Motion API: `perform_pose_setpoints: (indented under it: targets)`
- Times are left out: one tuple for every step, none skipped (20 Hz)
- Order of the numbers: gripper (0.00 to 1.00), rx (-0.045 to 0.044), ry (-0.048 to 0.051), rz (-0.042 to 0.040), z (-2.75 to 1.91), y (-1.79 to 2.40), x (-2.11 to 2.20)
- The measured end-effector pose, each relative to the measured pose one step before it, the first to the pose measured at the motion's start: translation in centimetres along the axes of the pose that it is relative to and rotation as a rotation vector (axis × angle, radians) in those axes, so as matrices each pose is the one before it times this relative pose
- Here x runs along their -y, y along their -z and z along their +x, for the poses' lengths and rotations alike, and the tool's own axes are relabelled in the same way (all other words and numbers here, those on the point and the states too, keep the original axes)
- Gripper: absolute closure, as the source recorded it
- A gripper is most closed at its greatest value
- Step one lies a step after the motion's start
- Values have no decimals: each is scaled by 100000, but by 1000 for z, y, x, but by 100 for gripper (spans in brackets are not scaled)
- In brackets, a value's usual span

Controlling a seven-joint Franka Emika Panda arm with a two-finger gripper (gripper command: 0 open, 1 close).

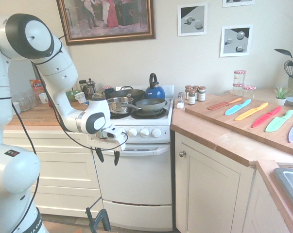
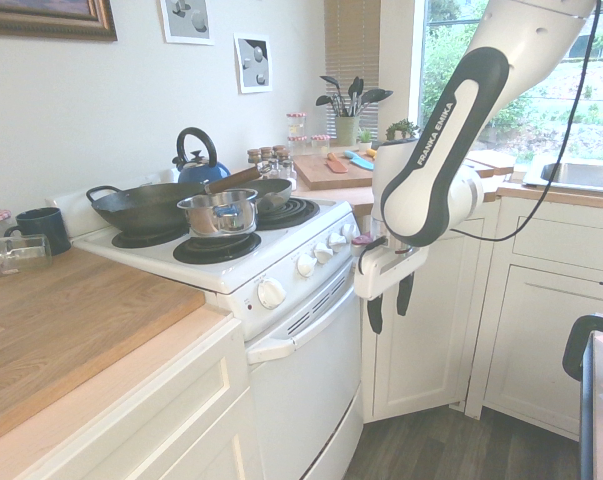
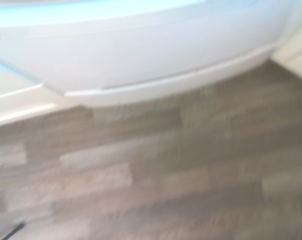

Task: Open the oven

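The oven (image 1: 136, 182) is a white cooker with its door shut, a bar handle (image 1: 141, 149) across the top of the door and a row of knobs (image 1: 133, 132) above it. My gripper (image 1: 107, 156) hangs open, fingers pointing down, in front of the door's left end just below handle height. In the second exterior view the gripper (image 2: 388, 305) stands out in front of the oven (image 2: 301, 400), apart from the handle (image 2: 311, 320), with nothing between its fingers. The blurred wrist view shows the oven's white lower front (image 3: 140, 55) above wood floor (image 3: 166, 175).
Pans (image 1: 119, 104) and a blue kettle (image 1: 154, 91) sit on the hob. A cream cabinet door with a round knob (image 1: 182, 154) stands right of the oven. A cutting board with coloured knives (image 1: 253, 114) lies on the right counter. Drawers (image 1: 54, 170) flank the oven's left.
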State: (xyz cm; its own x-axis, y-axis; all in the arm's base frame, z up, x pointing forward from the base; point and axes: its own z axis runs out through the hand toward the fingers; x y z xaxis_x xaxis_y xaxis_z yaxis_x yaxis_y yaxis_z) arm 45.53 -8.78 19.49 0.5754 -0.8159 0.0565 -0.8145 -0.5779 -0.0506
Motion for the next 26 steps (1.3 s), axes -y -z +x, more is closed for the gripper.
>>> perform_pose_setpoints:
  targets:
    - [0, -1727, 1695, 1498, 681, -70, 791]
    - [0, -1222, 1680, 1140, 631, 80, 892]
    - [0, -1070, 1705, 1127, 579, 150, 919]
    - [0, -1223, 1500, 892, 587, 166, 858]
    - [0, -961, 1595, 705, 465, 90, 754]
    - [0, -815, 1475, 556, 398, -7, 701]
    - [0, -647, 853, 288, 360, -162, 569]
    - [0, -434, 192, 363, 372, -238, 509]
    - [0, -142, -65, 508, 413, -329, 490]
    - [0, -1, -228, 665, 405, -382, 503]
    - [0, -100, 38, 692, 437, -350, 499]
    - [0, -429, 136, 592, 540, -292, 561]
    - [0, -517, 270, 581, 467, -233, 617]
    - [0, -411, 237, 552, 379, -187, 602]
    - [0, -271, 229, 454, 277, -173, 505]
    - [0, -17, 449, 230, 134, -248, 388]
    - [0, 322, 738, -60, -37, -375, 222]
    - [0, 664, 937, -376, -174, -546, 13]
    - [0, 967, 1248, -690, -261, -661, -150]
    - [0, 943, 1444, -649, -272, -758, -257]
    - [0, -213, 772, 354, 8, -456, -201]
    - [0, 5, 853, 457, 37, -346, -298]
    - [0, -63, 949, 578, 77, -229, -415]
    - [0, -140, 933, 558, -13, -144, -495]
    - [0, -78, 839, 253, -168, -214, -712]
    - [0, 399, 919, -291, -495, -397, -987]
